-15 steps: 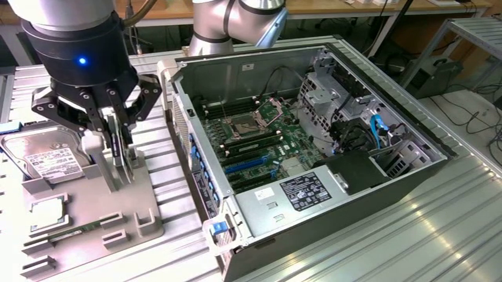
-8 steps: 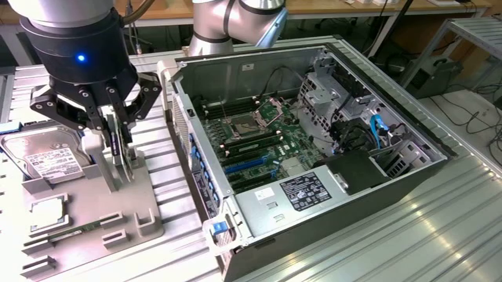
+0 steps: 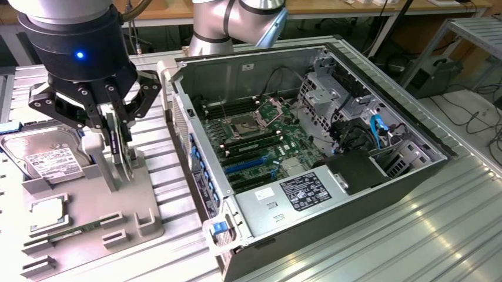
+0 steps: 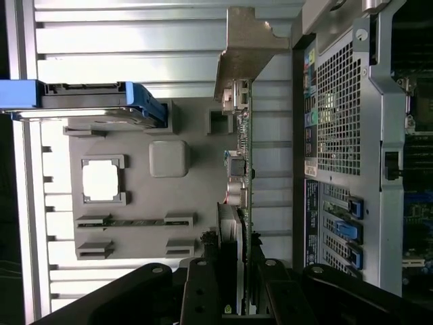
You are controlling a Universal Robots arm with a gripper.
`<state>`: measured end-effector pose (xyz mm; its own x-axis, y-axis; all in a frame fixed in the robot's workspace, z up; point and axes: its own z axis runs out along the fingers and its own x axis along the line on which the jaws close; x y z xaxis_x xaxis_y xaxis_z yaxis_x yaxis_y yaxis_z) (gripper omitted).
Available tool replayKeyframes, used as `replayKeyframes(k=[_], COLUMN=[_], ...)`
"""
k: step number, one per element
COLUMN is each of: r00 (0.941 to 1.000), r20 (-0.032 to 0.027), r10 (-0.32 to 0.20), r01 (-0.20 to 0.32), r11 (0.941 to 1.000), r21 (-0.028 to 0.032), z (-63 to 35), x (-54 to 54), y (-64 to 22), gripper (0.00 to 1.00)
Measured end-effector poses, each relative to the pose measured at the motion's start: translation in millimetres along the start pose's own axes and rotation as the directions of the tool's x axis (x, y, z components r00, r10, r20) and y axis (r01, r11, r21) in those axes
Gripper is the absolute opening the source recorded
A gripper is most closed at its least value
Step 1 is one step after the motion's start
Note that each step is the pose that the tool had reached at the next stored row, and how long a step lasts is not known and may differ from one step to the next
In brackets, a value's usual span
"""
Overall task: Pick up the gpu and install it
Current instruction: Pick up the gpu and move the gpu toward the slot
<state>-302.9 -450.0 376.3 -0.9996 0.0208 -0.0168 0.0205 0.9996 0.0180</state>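
The gpu (image 3: 121, 157) stands on edge over the grey parts tray (image 3: 86, 200) at the exterior view's left. My gripper (image 3: 112, 126) comes down on it from above and is shut on its upper edge. In the wrist view the gpu (image 4: 241, 169) runs edge-on away from my gripper (image 4: 233, 288): green board, small connectors, and the silver end bracket (image 4: 247, 47) at the far end. Its lower edge is level with the tray's upright holder; I cannot tell whether it still touches it.
The tray (image 4: 135, 203) also carries a hard drive (image 3: 51, 158), a processor (image 3: 49, 212) and a memory stick (image 3: 74, 231). The open computer case (image 3: 408, 170) lies to the exterior view's right, motherboard (image 3: 259, 141) exposed. Its rear panel (image 4: 338, 115) is close beside the card.
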Motion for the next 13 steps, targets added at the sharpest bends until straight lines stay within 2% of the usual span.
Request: replayKeyframes(k=[13], r00=[1.0000], r20=[0.0000], r10=[0.000], r01=[0.000], r11=[1.0000], r21=[0.0000], z=[-11.0], x=[-0.2], y=[0.2], gripper=[0.27])
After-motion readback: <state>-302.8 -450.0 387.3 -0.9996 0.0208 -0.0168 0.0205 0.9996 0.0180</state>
